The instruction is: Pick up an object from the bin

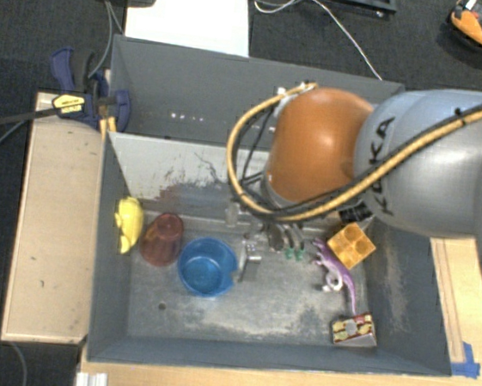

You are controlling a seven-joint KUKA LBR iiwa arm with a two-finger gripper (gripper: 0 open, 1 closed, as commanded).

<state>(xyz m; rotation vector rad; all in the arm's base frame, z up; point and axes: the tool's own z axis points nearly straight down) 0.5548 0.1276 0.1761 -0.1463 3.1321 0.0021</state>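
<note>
currently the gripper (252,251) is sitting low in the middle of the bin (280,309), just beside the blue cup (205,268) on its right. jaw state: can't tell. blue cup is standing left of centre, just beside the red cup (161,239); yellow toy (128,223) is lying by the left wall. purple piece (336,272), orange block (350,244) and box (353,330) are lying toward the front-right corner.

Floor of the grey metal bin (191,96): at left, a yellow plastic toy (128,224), dark red cup (161,238) and blue round cup (207,266) lie side by side. My gripper (249,256) is just right of the blue cup. Farther right, an orange block (350,244) lies behind a purple toy (336,273), with a small brown box (353,330) in front.
</note>
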